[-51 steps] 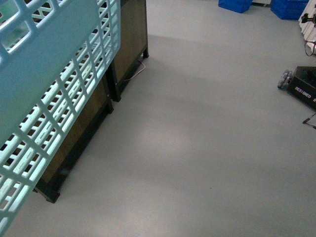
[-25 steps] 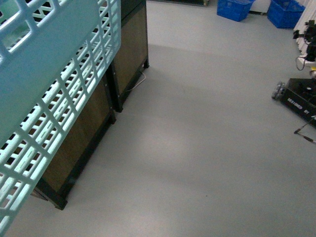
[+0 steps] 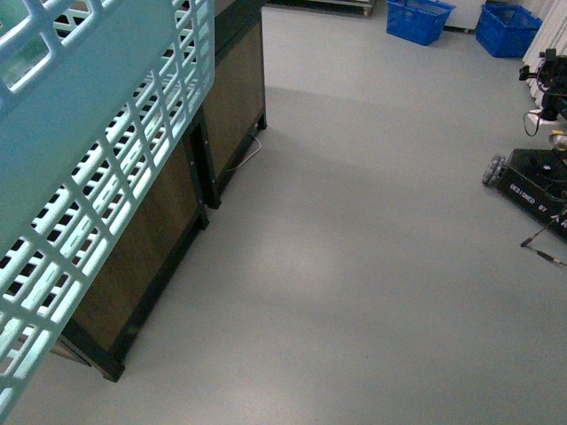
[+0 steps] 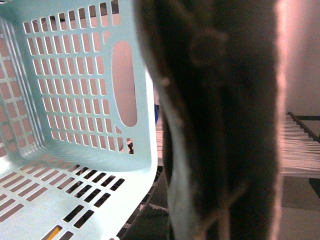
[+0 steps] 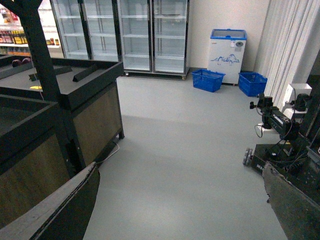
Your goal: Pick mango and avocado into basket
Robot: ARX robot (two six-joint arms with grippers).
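Observation:
The pale teal lattice basket (image 3: 89, 159) hangs tilted close to the front camera and fills the left of that view. The left wrist view shows its inside (image 4: 75, 100) with an oval cut-out in the end wall. No fruit shows in the part I can see. My left gripper (image 4: 215, 210) is shut on the basket. It shows only as a dark blurred mass right at the lens. My right gripper (image 5: 175, 220) is open and empty above the grey floor, one dark finger (image 5: 55, 210) at each side. The mango and the avocado are out of view.
Dark display stands with wood panels (image 3: 168, 221) run along the left, also in the right wrist view (image 5: 75, 100). Dark blue baskets (image 3: 418, 18) stand far back by a chest freezer (image 5: 227, 47) and glass-door fridges (image 5: 135, 35). A black wheeled base (image 3: 532, 181) stands at the right.
The front view has shifted. The blue baskets and the black wheeled base now sit lower in the picture and more of the stands shows. The basket keeps its place.

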